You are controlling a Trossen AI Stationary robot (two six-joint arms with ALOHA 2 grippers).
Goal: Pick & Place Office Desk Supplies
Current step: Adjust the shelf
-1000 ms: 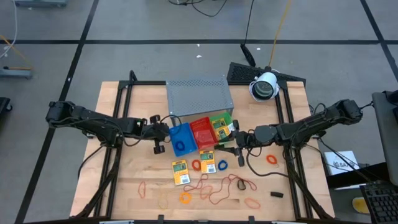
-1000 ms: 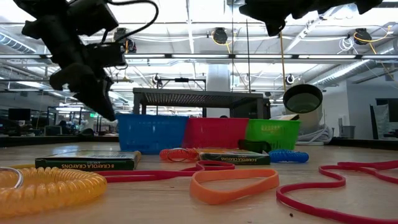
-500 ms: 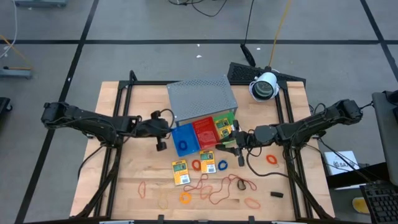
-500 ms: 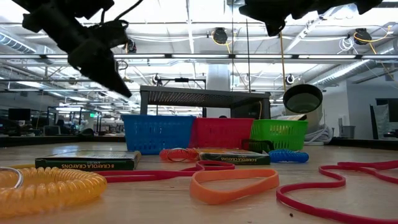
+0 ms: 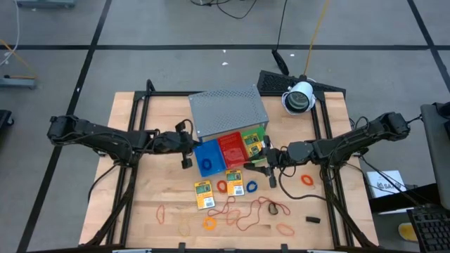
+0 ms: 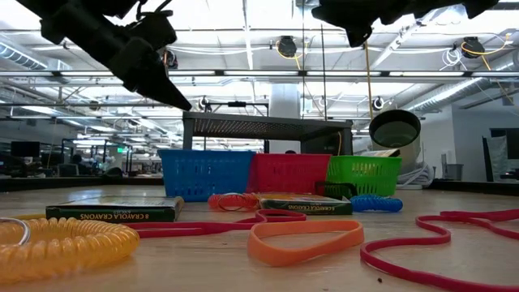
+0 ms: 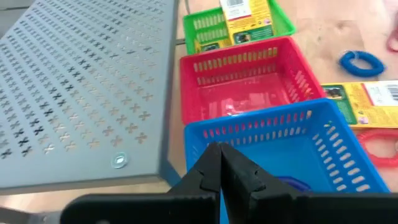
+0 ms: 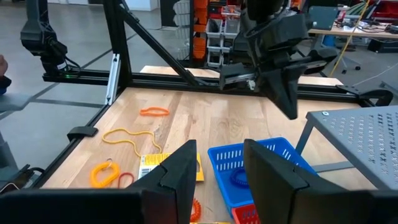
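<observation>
crayon packets (image 5: 204,194) and rubber bands (image 5: 247,213) lie scattered over the near half of the wooden surface (image 5: 140,204), with an orange ring (image 5: 209,223), a blue coil ring (image 5: 252,187) and a small black piece (image 5: 312,219) among them. behind them stand three small trays in a row, blue tray (image 5: 204,156), red tray (image 5: 229,151) and green tray (image 5: 248,142), tucked against the grey perforated shelf (image 5: 226,109). two more crayon packets sit in the green tray (image 7: 247,14), and a blue ring lies in the blue tray (image 8: 240,178). left pincer (image 5: 185,145) hangs just beside the blue tray's outer edge, raised off the surface, its fingers (image 7: 219,173) pressed together and holding nothing. right pincer (image 5: 263,160) hovers next to the green tray, its fingers (image 8: 180,167) parted with a gap between them and nothing in it.
</observation>
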